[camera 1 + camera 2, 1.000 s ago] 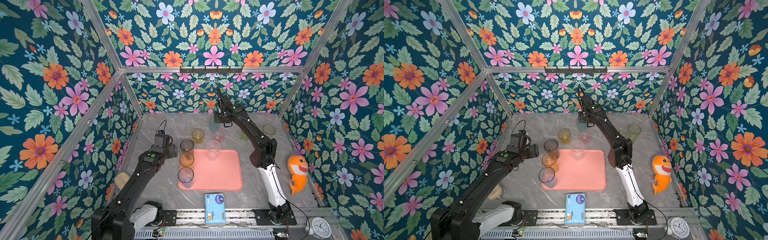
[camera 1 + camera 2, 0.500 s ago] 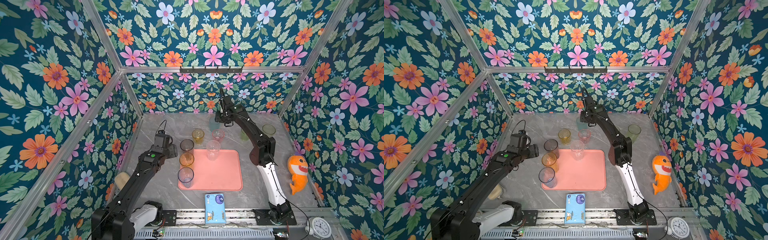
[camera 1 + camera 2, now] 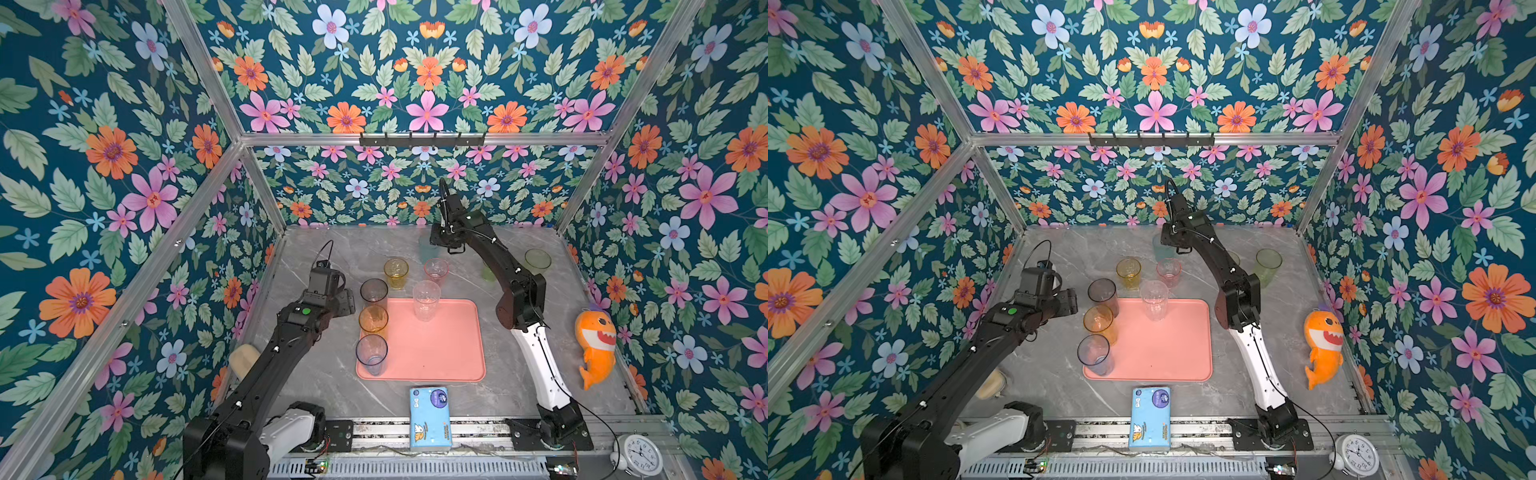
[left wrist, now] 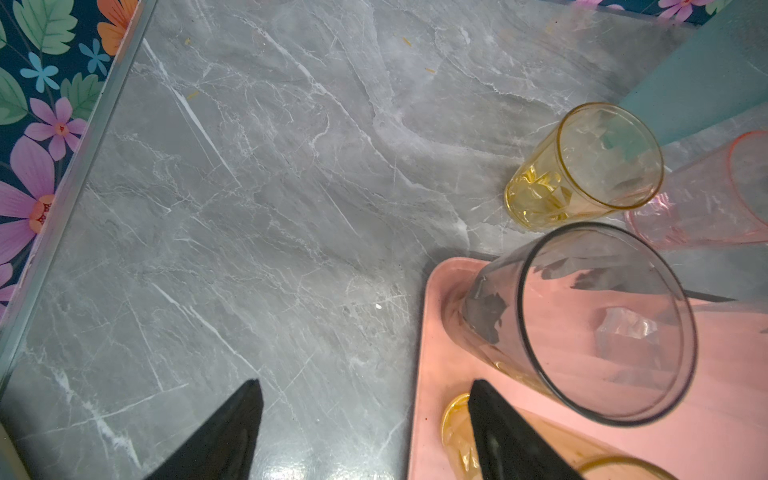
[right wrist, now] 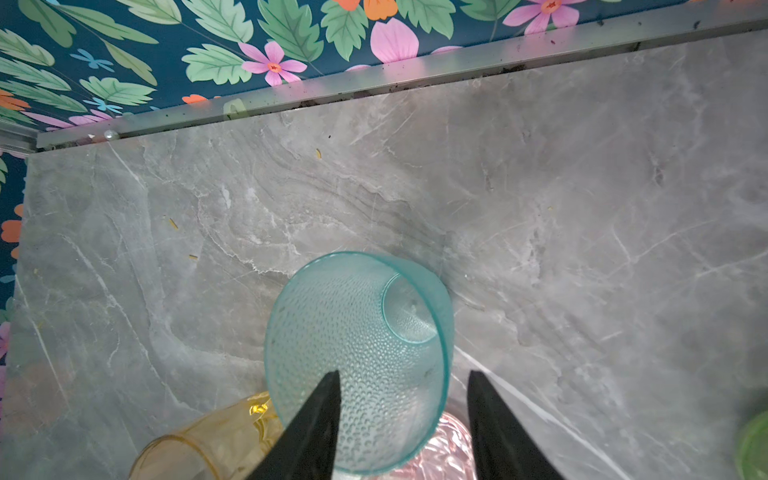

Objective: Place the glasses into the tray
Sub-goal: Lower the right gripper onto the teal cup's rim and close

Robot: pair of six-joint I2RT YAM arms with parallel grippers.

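Left wrist view: left hand (image 4: pixel 363 384) wide open, empty, beside tray (image 4: pixel 428 332) left edge, mid-worktop (image 4: pixel 249 208). Teal glass (image 5: pixel 353 332) stands off-tray near the worktop's far edge; judgement: seat fingers (image 5: pixel 311 436) deeper over its wall, squeeze gently, lift straight. Right hand (image 5: pixel 402 374) half open, straddling that wall, nothing clamped yet.

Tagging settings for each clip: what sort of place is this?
Probably a staged robot test booth, not a home: floral-print walls on aluminium framing, a marble-look tabletop, and a left arm and right arm bolted to a front rail.
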